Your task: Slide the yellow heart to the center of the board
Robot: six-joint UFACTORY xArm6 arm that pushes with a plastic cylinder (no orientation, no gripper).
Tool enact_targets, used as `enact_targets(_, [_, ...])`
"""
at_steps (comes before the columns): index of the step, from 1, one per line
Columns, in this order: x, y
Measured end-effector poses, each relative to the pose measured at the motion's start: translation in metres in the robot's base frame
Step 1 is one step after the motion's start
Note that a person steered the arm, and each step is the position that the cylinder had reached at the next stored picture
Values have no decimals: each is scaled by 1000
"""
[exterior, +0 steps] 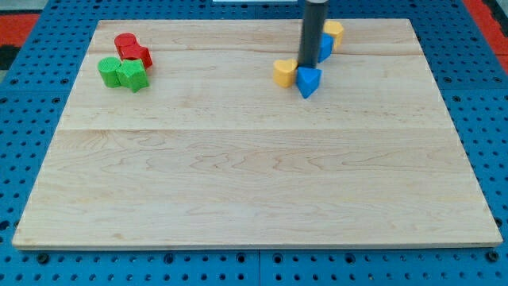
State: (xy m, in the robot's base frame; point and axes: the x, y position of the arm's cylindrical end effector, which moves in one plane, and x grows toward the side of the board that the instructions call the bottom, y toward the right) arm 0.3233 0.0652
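Note:
The yellow heart (pixel 284 72) lies near the view's top, right of centre, on the wooden board (pixel 254 175). A blue triangular block (pixel 309 81) touches its right side. My tip (pixel 307 64) stands just above the gap between these two blocks, right beside the heart's upper right. Behind the rod a second blue block (pixel 325 47) and a second yellow block (pixel 334 32) lie close together, partly hidden by the rod.
At the view's top left, two red blocks (pixel 132 48) sit above two green blocks (pixel 123 73) in a tight cluster. Blue perforated table (pixel 32 119) surrounds the board.

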Motion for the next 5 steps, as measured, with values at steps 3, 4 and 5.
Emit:
enact_targets(3, [-18,-48])
enact_targets(4, [-24,-81])
enact_targets(5, [22,-93])
